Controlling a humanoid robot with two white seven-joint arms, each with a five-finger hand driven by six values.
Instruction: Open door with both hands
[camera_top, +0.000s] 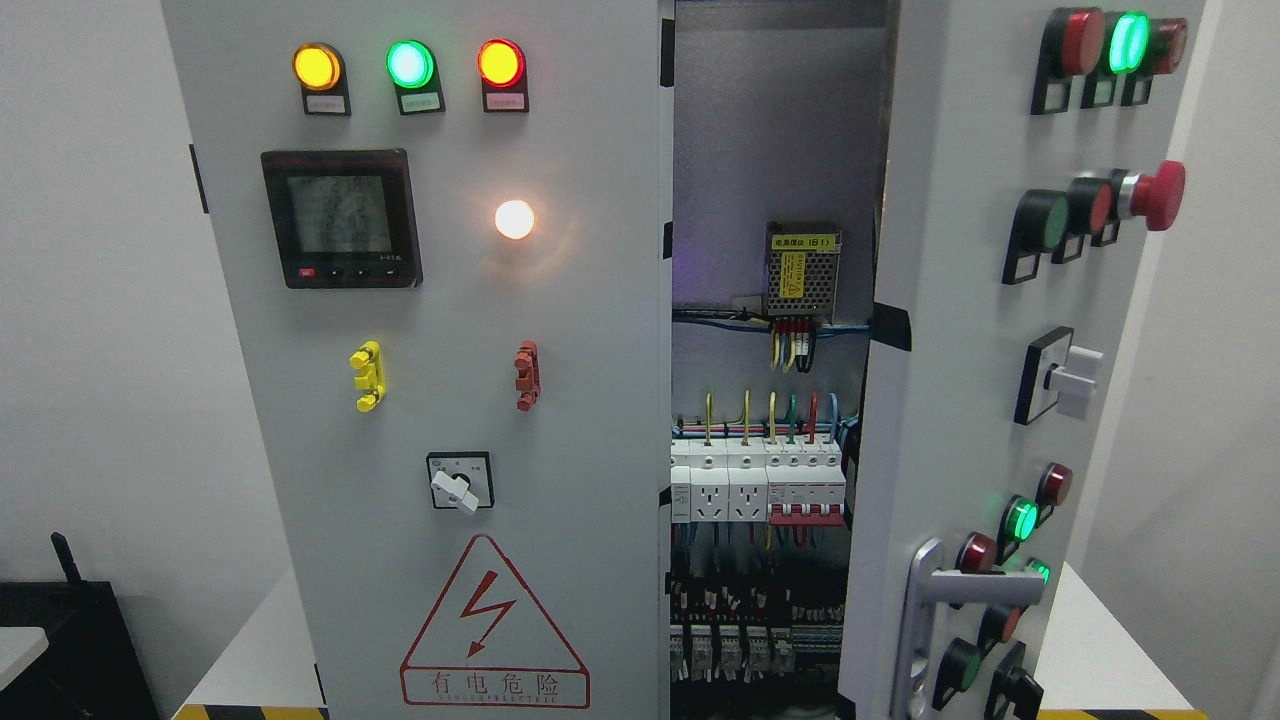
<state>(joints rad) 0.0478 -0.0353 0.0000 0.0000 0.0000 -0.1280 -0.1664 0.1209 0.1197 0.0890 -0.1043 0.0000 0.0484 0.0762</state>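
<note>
A grey electrical cabinet fills the head view. Its right door (960, 380) is swung partly open toward me, showing its front face at an angle with buttons, lamps and a silver lever handle (935, 600) low on its near edge. The left door (450, 400) stands closed, carrying three lit lamps, a meter display (340, 218), a rotary switch and a red hazard triangle. Through the gap I see the inside (770, 420): a power supply, coloured wires and rows of breakers. Neither of my hands nor arms shows in the picture.
The cabinet stands on a white table (250, 650) with yellow-black tape at its front edge. A dark object with an antenna (70, 620) sits at the lower left. White walls lie on both sides.
</note>
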